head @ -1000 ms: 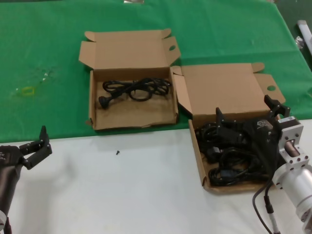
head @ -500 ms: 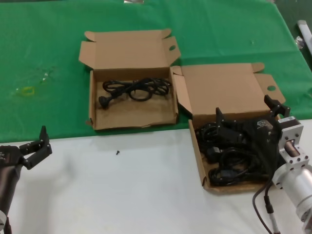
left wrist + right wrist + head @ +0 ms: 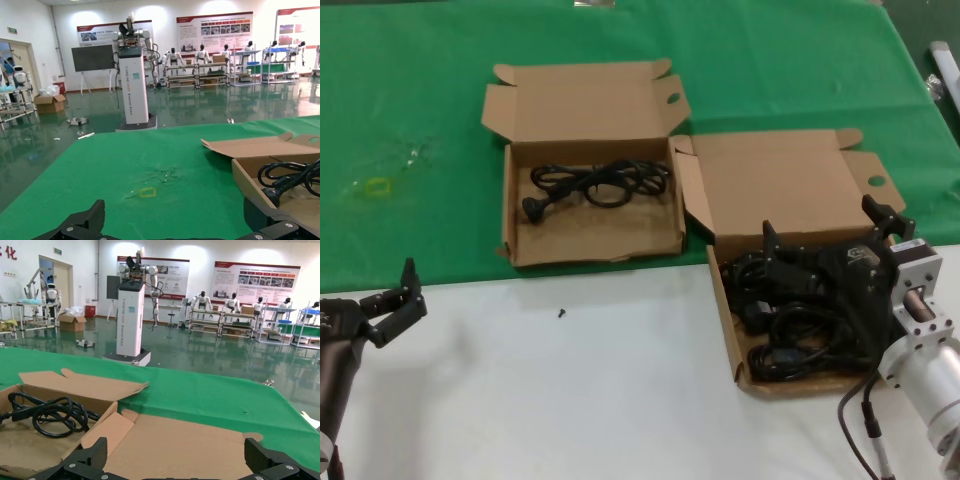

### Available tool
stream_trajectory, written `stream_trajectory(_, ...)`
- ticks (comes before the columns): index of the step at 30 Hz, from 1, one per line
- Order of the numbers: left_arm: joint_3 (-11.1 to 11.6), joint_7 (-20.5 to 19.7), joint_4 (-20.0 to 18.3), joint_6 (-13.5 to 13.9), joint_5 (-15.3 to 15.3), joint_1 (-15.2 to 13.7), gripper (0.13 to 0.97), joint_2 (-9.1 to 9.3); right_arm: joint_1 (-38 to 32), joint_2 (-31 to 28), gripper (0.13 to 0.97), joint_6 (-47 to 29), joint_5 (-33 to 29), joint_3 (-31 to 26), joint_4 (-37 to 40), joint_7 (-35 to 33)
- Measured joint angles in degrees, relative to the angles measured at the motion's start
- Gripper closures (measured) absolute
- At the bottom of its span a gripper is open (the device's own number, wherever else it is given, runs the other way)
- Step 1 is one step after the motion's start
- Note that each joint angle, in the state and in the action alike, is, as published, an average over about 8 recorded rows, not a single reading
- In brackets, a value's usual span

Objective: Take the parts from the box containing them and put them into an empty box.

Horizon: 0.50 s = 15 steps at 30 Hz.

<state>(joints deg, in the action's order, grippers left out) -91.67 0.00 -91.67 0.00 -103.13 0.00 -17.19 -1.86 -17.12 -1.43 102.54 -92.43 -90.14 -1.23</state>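
Right pincer (image 3: 830,235) spread wide, low over cord pile (image 3: 790,325) in source box (image 3: 728,320) at desk's near-right edge. Target box (image 3: 510,215), left of source, holds one cord (image 3: 595,183). Risk: tangled coils, several lift together. Left pincer (image 3: 390,295) wide, parked.

Two open cardboard boxes sit on the counter (image 3: 620,400): the left box (image 3: 590,235), farther back, and the right box (image 3: 730,330), nearer. The left box holds one coiled black power cord (image 3: 600,184). The right box holds a tangled heap of black power cords (image 3: 790,345), partly hidden by the right tool (image 3: 830,262), so their number cannot be told. Two tools are in view, the other being the left tool (image 3: 395,305) at the near left. One small dark speck (image 3: 561,313) lies on the white surface
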Motion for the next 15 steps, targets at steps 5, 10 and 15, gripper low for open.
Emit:
stream_trajectory(5, 0.0, 0.0, 0.0, 0.0, 0.0, 0.0, 0.132, 0.0, 0.0, 0.0, 0.129, 0.0, 0.0, 0.0, 0.0, 0.0)
stream_trajectory(10, 0.0, 0.0, 0.0, 0.0, 0.0, 0.0, 0.132, 0.0, 0.0, 0.0, 0.129, 0.0, 0.0, 0.0, 0.0, 0.0)
stream_trajectory(15, 0.0, 0.0, 0.0, 0.0, 0.0, 0.0, 0.132, 0.0, 0.0, 0.0, 0.129, 0.0, 0.0, 0.0, 0.0, 0.0)
